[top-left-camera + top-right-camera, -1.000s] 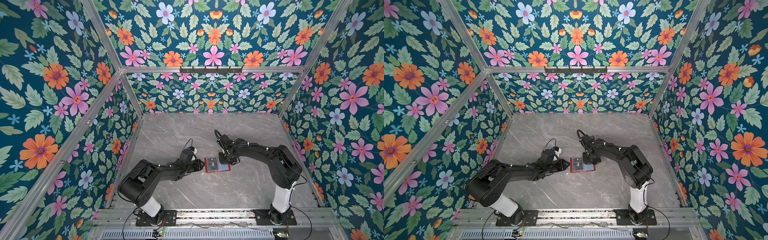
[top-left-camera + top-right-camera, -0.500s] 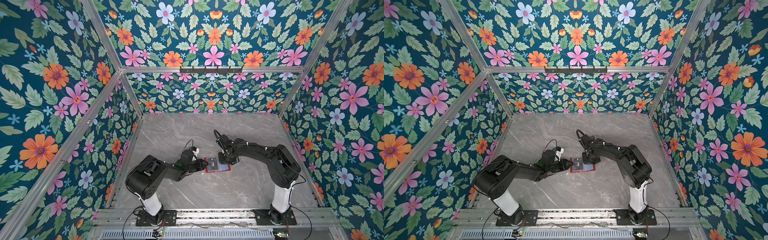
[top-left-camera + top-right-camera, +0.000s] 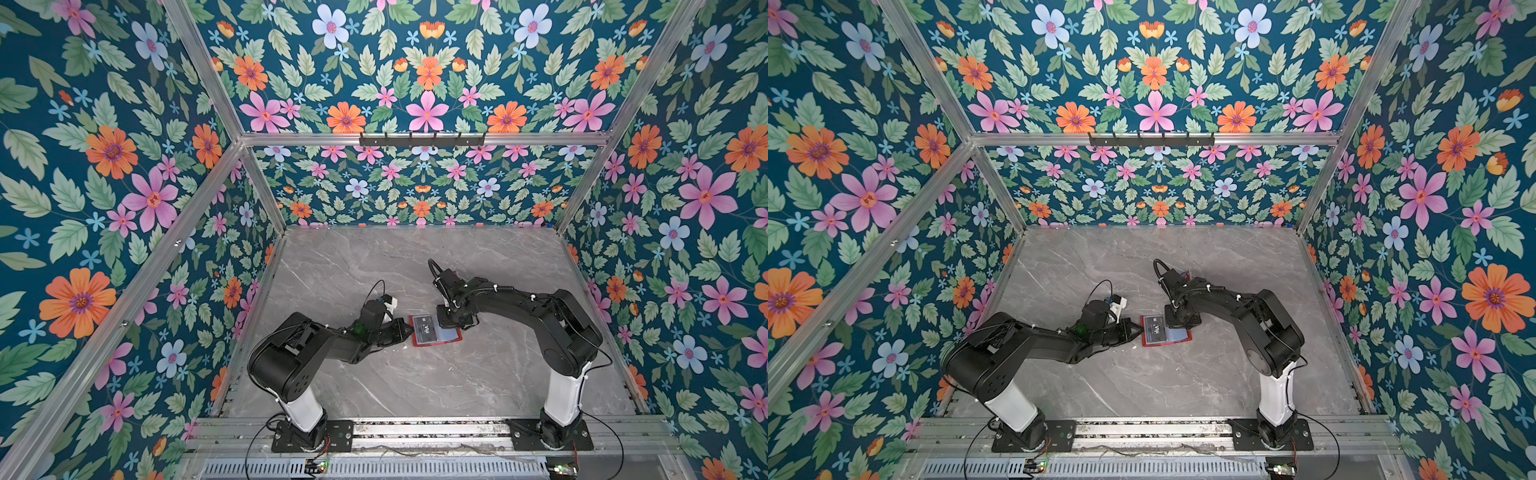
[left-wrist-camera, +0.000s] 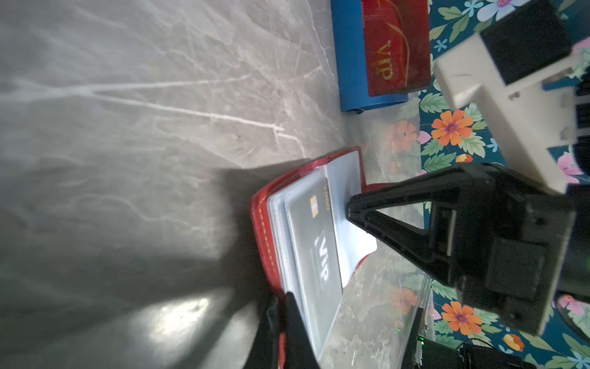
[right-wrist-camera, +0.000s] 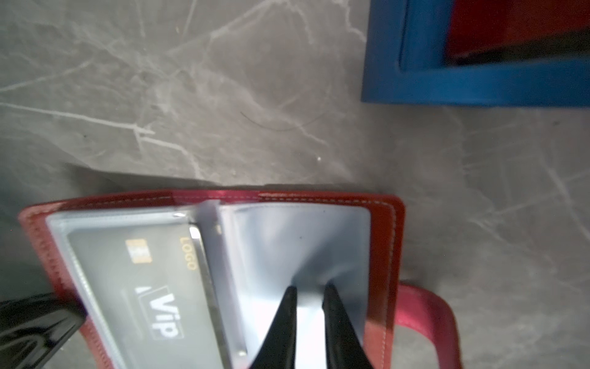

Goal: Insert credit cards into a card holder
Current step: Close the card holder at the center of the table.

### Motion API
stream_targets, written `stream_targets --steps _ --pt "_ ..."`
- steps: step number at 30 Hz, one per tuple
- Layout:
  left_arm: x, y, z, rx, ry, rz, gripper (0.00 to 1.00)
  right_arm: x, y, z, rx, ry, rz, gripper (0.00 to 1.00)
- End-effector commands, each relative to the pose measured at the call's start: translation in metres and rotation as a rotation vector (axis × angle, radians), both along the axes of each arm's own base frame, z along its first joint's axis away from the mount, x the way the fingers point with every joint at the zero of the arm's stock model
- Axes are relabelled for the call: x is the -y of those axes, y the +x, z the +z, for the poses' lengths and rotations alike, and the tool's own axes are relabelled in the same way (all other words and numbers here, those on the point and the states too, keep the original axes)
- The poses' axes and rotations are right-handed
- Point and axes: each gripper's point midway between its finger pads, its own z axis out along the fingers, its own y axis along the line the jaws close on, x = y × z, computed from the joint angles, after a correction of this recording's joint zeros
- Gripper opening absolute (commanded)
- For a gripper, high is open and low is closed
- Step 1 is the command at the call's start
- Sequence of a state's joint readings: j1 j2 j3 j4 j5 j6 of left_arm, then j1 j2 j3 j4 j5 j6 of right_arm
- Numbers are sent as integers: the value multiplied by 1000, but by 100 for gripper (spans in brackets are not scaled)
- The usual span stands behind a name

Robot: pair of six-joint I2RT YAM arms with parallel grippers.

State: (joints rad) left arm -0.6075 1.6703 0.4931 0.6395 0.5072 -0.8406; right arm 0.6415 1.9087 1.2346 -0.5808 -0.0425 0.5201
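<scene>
Open wallet lies flat on the worktop, lower middle of the frame in both top views, between the two arms. Blue rack, upper right of the left wrist view, holds a red card. A grey card already sits in a sleeve, lower left of the right wrist view. Job looks partly done. At bottom centre of the left wrist view, left fingers are pressed together, pinching the wallet's red cover edge. In the right wrist view, right fingers are nearly together with a slim gap, tips on the empty clear sleeve. Can't tell if they pinch it or just press.

Likely risks:
- The wallet looks light, so it slides or flips shut if the left pinch slips off the thin cover.
- The sleeve looks floppy, so a tug could lift the page and drag the grey card out.
- A collapsed sleeve mouth would jam the next card.

Room:
- The worktop is bare below and right of the wallet in the top views.
- The rack stands near, behind the right wrist, so it's tight there.
- The snap tab sticks out at lower right of the right wrist view and may snag.
- Both sets of fingers sit close across the wallet, so a bump is possible.
</scene>
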Motion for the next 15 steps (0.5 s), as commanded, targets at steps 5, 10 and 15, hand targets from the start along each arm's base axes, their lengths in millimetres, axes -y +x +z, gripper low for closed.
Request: stream_targets --steps 5,10,15 --pt "9 0 20 32 -64 -34 0 6 -7 7 -1 1 -25 26" --pt "9 1 19 28 -41 -33 0 8 -3 30 59 19 -37 41" --pt "5 4 16 25 12 -26 0 17 -1 44 106 -1 -55 45"
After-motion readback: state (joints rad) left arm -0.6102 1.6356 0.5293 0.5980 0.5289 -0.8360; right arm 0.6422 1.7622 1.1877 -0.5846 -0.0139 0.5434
